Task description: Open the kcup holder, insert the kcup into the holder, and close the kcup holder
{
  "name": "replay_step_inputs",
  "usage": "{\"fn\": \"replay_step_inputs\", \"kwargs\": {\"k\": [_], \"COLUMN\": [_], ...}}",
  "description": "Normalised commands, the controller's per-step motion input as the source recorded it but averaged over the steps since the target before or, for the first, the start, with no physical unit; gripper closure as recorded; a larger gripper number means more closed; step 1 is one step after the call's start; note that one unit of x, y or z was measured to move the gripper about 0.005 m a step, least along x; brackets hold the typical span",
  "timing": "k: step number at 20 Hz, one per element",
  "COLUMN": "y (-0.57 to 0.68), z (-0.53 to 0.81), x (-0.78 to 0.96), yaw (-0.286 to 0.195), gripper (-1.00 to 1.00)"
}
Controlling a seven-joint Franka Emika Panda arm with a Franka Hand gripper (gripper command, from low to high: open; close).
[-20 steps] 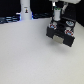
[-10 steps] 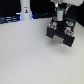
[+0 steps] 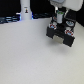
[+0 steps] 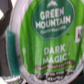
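Since a second ago little has shifted: the arm has stayed over the kcup holder at the exterior view's right, and we see it only a touch lower over the unit now than before; the holder itself has not moved on the table.

We judge the task to be in its middle step. The holder looks open, its dark front pulled out toward us with light and coloured specks inside, though the picture is too coarse for us to be sure how far it is out. The kcup fills the wrist view, its green lid with the printed label facing the camera, so it sits right under the wrist; we take it that it is carried there, at the gripper, above the holder. The fingers themselves do not show plainly in either view, so we cannot tell how they stand or whether they are pressing the pod. Nor can we tell whether the pod is already seated in a slot or hanging just above one. Left to do, as we read it: settle the pod, let go, and push the holder closed.

The kcup's green top faces up toward the wrist, its short axis running roughly vertical, body downward. The holder's long side runs slantwise across the table.
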Motion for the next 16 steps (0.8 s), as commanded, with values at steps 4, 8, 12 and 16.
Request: {"fn": "replay_step_inputs", "kwargs": {"k": [4, 8, 12, 16], "y": [0.0, -0.03, 0.0, 0.03], "z": [-0.24, -0.21, 0.33, 0.44], "x": [-0.03, -0.01, 0.23, 0.43], "yaw": [0.018, 0.001, -0.018, -0.026], "gripper": [1.0, 1.0, 1.0, 1.0]}}
